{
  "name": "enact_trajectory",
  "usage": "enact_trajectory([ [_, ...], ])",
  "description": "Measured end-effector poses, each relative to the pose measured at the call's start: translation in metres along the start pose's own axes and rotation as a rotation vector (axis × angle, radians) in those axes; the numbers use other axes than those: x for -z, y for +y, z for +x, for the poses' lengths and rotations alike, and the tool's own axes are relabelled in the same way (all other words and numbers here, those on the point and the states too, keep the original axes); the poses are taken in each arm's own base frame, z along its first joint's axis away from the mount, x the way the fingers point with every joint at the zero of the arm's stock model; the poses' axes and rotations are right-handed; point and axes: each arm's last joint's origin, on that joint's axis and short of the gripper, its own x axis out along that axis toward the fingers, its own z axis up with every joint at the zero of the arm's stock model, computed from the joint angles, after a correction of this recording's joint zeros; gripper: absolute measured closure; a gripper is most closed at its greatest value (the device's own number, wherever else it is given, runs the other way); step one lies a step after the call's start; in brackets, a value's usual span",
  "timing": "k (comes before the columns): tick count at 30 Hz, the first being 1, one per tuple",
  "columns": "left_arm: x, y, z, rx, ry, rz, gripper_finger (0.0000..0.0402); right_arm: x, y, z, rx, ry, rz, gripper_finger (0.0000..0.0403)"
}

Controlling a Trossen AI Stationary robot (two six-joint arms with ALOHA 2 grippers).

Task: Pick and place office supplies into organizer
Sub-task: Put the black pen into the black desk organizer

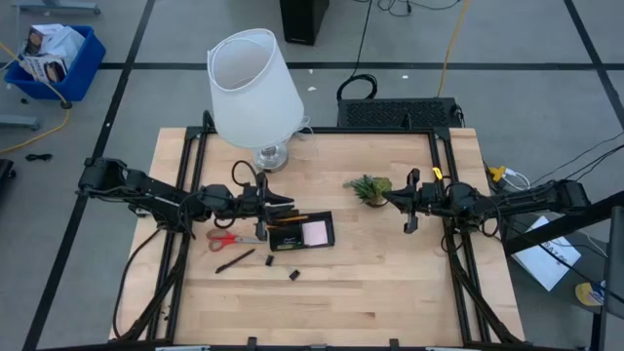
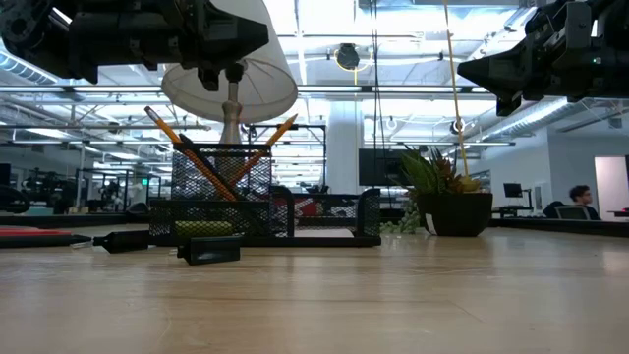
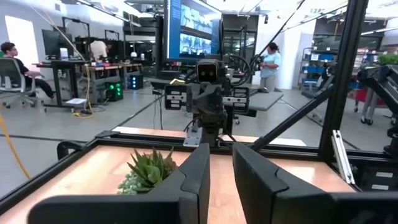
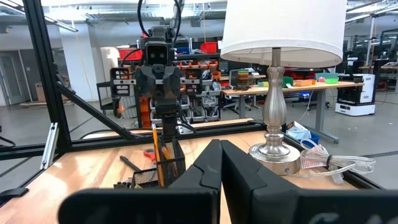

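The black mesh organizer [image 1: 300,232] [image 2: 265,211] sits left of the table's middle. Orange pencils [image 2: 162,128] lean in its tall cup, and a pink sticky-note pad [image 1: 315,232] lies in its low tray. Red-handled scissors [image 1: 229,237], a black pen [image 1: 235,260] and two small black bits [image 1: 293,275] [image 2: 208,251] lie on the table beside it. My left gripper [image 1: 283,207] [image 3: 221,149] hovers level just above the cup, fingers slightly open with nothing between them. My right gripper [image 1: 393,200] [image 4: 221,146] waits shut at the right, near the plant.
A big white lamp [image 1: 253,88] stands just behind the organizer, close to my left arm. A small green plant [image 1: 369,188] in a dark pot sits between the two grippers. Bare wood stretches toward the near edge and the right. People work at desks in the room beyond.
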Motion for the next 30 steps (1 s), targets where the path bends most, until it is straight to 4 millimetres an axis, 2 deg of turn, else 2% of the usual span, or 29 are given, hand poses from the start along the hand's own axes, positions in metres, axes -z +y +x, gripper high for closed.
enact_trajectory([
  [5, -0.001, -0.005, 0.0, 0.038, -0.013, -0.03, 0.0327, 0.0, 0.0, 0.0, 0.0, 0.0, 0.0, 0.0403],
  [11, 0.006, -0.019, -0.002, 0.124, 0.066, -0.139, 0.0327, 0.0, 0.0, 0.0, 0.0, 0.0, 0.0, 0.0403],
  [16, 0.011, -0.039, -0.007, 0.194, 0.127, -0.131, 0.0327, 0.0, 0.0, 0.0, 0.0, 0.0, 0.0, 0.0403],
  [20, 0.011, -0.051, -0.011, 0.204, 0.133, -0.204, 0.0327, 0.0, 0.0, 0.0, 0.0, 0.0, 0.0, 0.0403],
  [26, 0.019, -0.084, -0.025, 0.446, 0.247, -0.207, 0.0327, 0.0, 0.0, 0.0, 0.0, 0.0, 0.0, 0.0403],
  [30, 0.021, -0.105, -0.037, 0.49, 0.274, -0.181, 0.0315, 0.0, 0.0, 0.0, 0.0, 0.0, 0.0, 0.0403],
])
